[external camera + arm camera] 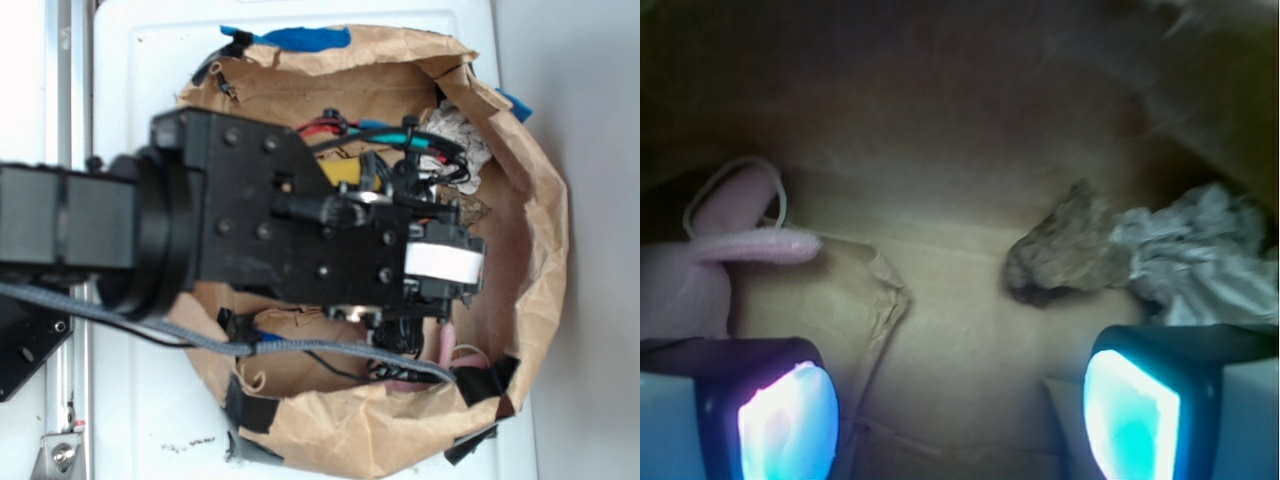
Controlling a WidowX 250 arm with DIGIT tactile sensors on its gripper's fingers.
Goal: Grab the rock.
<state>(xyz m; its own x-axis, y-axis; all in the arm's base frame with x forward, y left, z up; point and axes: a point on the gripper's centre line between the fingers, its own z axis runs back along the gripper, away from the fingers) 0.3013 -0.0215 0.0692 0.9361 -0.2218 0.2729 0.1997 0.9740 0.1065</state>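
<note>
grey-brown rock (1068,247) lies ahead, touching the paper wad (1200,255). the end effector (960,415) hangs wide and empty, approach unfinished; next it likely needs to shift right and descend.

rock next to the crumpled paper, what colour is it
Dark grey-brown with tan speckles; the rock shows best in the wrist view.

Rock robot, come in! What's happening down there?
Gripper open, empty. Rock ahead, ungrabbed, touching paper wad. Pink toy off to the side, not blocking.
</note>
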